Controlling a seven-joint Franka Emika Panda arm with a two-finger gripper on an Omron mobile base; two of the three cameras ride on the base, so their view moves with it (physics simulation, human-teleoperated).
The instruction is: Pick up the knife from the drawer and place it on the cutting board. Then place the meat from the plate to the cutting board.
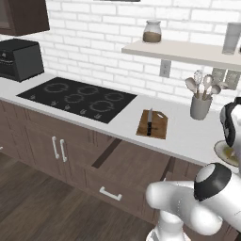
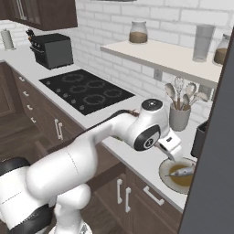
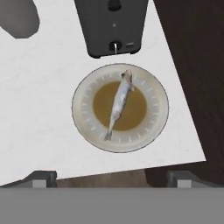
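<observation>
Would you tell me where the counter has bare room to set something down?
Free: the white counter between the cooktop and the cutting board, and from the board toward the utensil crock. The board itself carries the knife but has bare wood beside it. Crowded: the right end, where the plate with the fish sits close beside a black appliance.

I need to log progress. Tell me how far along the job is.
Done: the knife lies on the cutting board, and the drawer stands pulled out. In hand: the open tool hovers above the plate, holding nothing. Left: the meat, a small silver fish, is on the plate; it has yet to be gripped and carried to the board.
</observation>
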